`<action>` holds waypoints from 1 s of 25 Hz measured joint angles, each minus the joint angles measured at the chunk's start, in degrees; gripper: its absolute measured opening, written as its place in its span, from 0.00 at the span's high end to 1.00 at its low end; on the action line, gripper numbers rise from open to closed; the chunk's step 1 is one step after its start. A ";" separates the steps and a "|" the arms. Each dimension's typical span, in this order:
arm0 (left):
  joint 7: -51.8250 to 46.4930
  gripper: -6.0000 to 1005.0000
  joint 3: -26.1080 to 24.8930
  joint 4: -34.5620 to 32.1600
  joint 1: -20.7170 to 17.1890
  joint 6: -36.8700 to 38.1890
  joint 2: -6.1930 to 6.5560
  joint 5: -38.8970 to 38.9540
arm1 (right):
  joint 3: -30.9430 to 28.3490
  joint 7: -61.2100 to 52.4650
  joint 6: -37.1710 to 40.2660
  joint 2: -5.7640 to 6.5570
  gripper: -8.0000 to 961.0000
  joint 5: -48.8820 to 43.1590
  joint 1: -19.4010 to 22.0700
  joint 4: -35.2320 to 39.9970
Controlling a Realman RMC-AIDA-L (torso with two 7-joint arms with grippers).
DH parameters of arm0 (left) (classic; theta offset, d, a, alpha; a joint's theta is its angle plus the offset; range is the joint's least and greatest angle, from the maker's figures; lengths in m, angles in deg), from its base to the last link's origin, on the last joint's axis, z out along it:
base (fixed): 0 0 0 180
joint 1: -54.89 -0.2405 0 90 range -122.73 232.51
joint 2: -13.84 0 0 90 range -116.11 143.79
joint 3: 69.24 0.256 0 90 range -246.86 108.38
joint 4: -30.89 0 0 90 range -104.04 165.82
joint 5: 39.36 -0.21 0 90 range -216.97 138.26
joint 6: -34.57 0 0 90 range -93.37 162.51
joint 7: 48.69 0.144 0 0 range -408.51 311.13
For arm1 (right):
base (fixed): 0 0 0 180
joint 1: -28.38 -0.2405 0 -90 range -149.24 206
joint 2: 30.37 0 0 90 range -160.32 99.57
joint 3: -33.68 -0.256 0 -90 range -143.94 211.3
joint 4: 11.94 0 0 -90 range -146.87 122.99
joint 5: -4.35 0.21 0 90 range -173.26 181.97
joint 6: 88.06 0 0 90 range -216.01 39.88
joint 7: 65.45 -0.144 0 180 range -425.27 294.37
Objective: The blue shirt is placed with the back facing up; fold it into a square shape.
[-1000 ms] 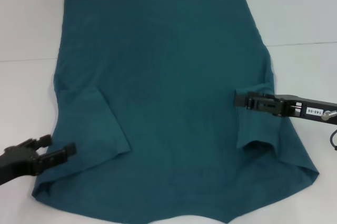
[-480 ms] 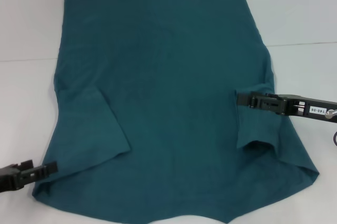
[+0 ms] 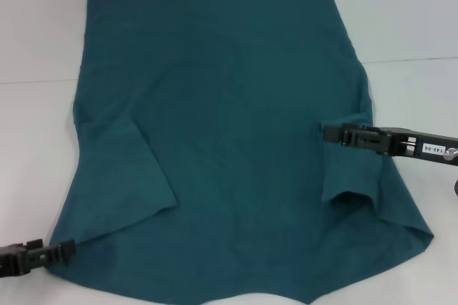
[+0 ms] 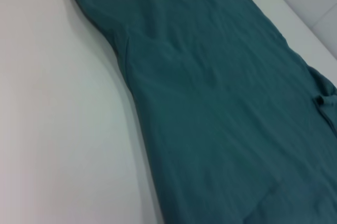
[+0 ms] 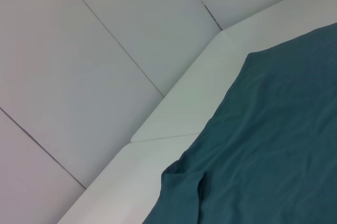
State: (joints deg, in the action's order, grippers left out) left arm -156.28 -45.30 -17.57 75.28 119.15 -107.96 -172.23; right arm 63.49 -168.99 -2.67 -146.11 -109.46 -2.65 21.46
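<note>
A: Where is the blue shirt (image 3: 229,140) to be found?

B: It is spread flat on the white surface (image 3: 408,26), plain side up. Its long axis runs away from the robot, with one straight edge at the far end and the wider, wavier end nearest the body. Both short sleeves are seen folded in over the cloth, one on each side.

A: And where are the two hands placed against it?

B: The left hand (image 3: 68,248) is held low at the near left corner of the shirt, its tips right at the cloth's edge. No cloth is caught there, and that hand is open. The right hand (image 3: 325,133) is reached in from the right edge, over the folded right sleeve (image 3: 351,169), about halfway along the shirt. Its tips are apart, with no grip on cloth.

A: On what is the coming move judged to turn?

B: Probably on that mismatch. The shirt lies inward of both hands, but the left is set at the near corner while the right sits farther up the side. A fold across the long axis would likely call for both to be matched at one end.
</note>
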 joint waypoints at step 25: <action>-1.42 0.10 0.13 -0.85 2.06 7.46 0.77 -3.44 | -0.11 -0.09 -0.12 0.18 0.06 0.07 0.09 0.00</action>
State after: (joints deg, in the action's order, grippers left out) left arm -157.71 -45.18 -18.42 77.35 126.61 -107.18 -175.67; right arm 63.39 -169.07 -2.79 -145.93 -109.39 -2.56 21.45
